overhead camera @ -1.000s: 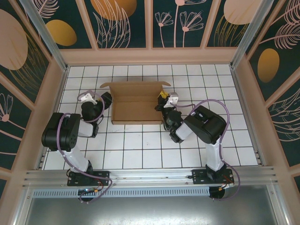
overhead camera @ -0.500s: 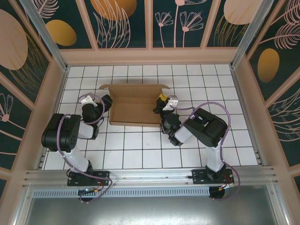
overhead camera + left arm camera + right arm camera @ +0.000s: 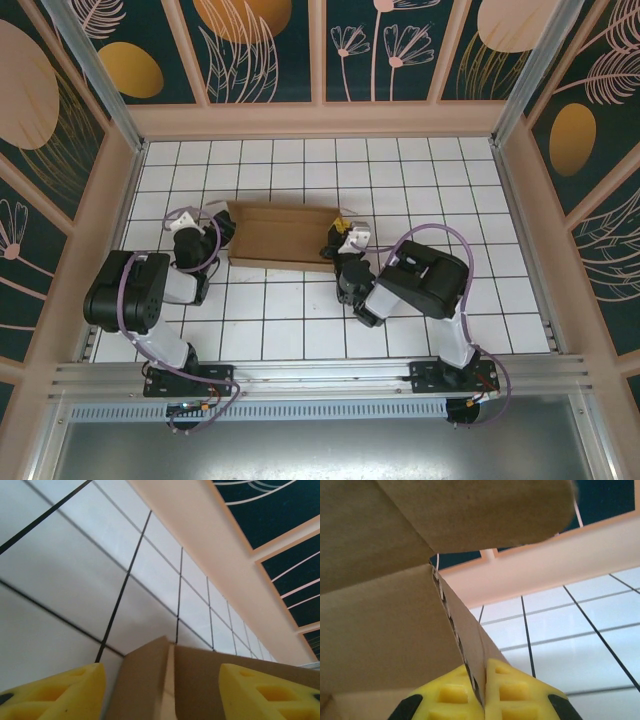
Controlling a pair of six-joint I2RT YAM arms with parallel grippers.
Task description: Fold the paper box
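The paper box (image 3: 280, 238) is plain brown cardboard lying on the white tiled table (image 3: 300, 320) between the two arms, its rear panel tilted up. My left gripper (image 3: 224, 232) is at its left end. In the left wrist view the yellow fingers (image 3: 55, 695) stand apart, with a corner of the paper box (image 3: 150, 680) between them and touching neither. My right gripper (image 3: 338, 235) is at the box's right end. In the right wrist view that gripper (image 3: 484, 692) is shut on the thin edge of a side wall of the paper box (image 3: 380, 630), and a flap hangs overhead.
Peach-coloured walls (image 3: 320, 120) with dark patterned panels enclose the table on three sides. An aluminium rail (image 3: 320, 375) runs along the near edge by the arm bases. Bare tiles lie in front of and behind the box.
The box's rear panel has swung up and forward, so the box looks narrower from above. Both grippers moved nearer and slightly left. The left jaws narrowed a little.
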